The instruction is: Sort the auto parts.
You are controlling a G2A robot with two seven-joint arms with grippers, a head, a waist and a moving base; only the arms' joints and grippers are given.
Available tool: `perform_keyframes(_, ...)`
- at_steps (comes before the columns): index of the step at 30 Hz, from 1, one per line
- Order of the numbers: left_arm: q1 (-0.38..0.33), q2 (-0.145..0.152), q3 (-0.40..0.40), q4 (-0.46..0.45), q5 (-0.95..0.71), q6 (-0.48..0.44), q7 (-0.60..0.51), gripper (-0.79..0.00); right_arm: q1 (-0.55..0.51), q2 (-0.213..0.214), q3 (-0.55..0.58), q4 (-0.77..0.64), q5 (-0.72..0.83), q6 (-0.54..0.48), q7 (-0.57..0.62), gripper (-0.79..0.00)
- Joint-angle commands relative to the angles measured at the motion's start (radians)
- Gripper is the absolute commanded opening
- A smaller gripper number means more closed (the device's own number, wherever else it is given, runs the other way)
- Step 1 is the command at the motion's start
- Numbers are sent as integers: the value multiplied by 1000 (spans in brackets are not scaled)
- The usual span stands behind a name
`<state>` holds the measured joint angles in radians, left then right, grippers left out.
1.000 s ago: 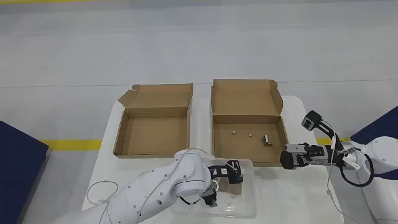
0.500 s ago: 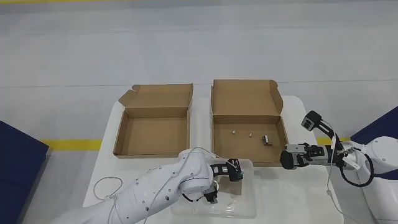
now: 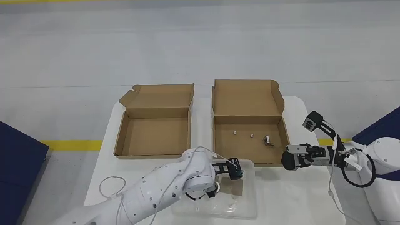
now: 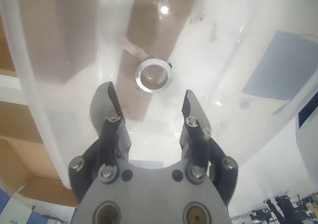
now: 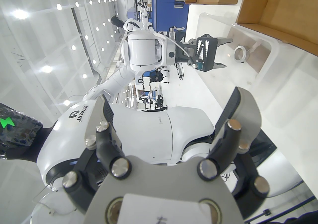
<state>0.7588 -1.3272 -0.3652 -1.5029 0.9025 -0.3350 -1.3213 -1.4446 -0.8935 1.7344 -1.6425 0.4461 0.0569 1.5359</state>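
Left tool [image 4: 149, 89] is released, jaws spread wide, nose down inside the clear bin [image 3: 251, 190] at lower middle of the top view. The metal ring [image 4: 153, 78] lies flat on the bin floor just ahead of the fingertips, not between them and not touched. The spread looks wider than the ring, so my read is a straddle grasp across the outer rim. It needs to go a bit further forward and down before closing. The ring is thin and slick, so it'll likely skate on the plastic if one finger lands first.

There's a brown strip [image 4: 159, 24] under the ring, probably tape or card seen through the bin floor; can't say which. A pale tab [image 4: 129, 46] touches the ring's far edge.

Right tool [image 5: 171, 96] is also released and empty, over the table [image 3: 294, 194] at right of the top view, just off the right box [image 3: 250, 153]. It's presumably kept out there so the left arm has the bin to itself.

The right box holds a few small parts [image 3: 267, 140]. The left box [image 3: 153, 136] sits beside it, lid open. Sorting looks early, with the ring the next pick. Which box it goes to isn't obvious.
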Motion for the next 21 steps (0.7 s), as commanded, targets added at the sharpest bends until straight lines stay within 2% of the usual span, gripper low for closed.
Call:
perform_keyframes(1, -3, -6, 5, 12, 6, 4, 3, -413, 0, 0, 0, 0, 0, 0, 0, 0)
perform_keyframes(8, -7, -30, 25, 57, 46, 21, 21, -413, 0, 0, 0, 0, 0, 0, 0, 0)
perform_keyframes(13, -7, -44, 32, 83, 68, 40, 30, -468, 0, 0, 0, 0, 0, 0, 0, 0)
perform_keyframes(21, -9, -64, 36, 122, 69, 23, 33, -499, 0, 0, 0, 0, 0, 0, 0, 0)
